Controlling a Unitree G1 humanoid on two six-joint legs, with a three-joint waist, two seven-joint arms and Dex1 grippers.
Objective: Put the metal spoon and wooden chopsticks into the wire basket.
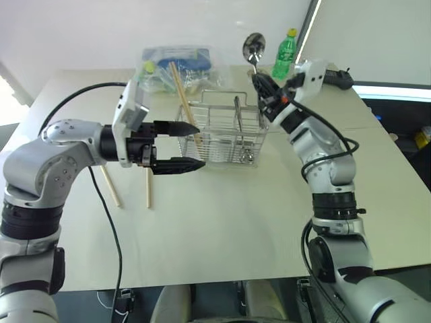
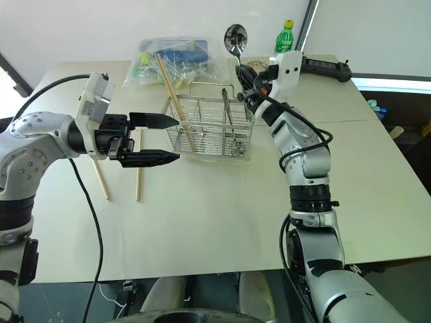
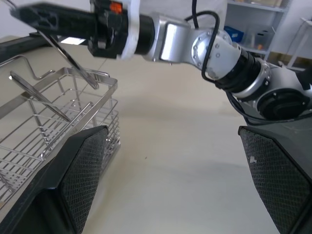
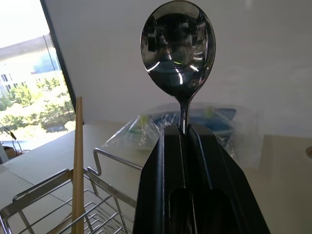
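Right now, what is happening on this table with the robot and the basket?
The robot is putting cutlery into the wire basket. Its right gripper is shut on the metal spoon, holding it bowl-up above the far right corner of the basket. Two chopsticks already lean inside the basket, and two more chopsticks lie on the table to the left of it. The left gripper hangs open and empty beside the basket's left end. A clear plastic bag and a green bottle stand behind.
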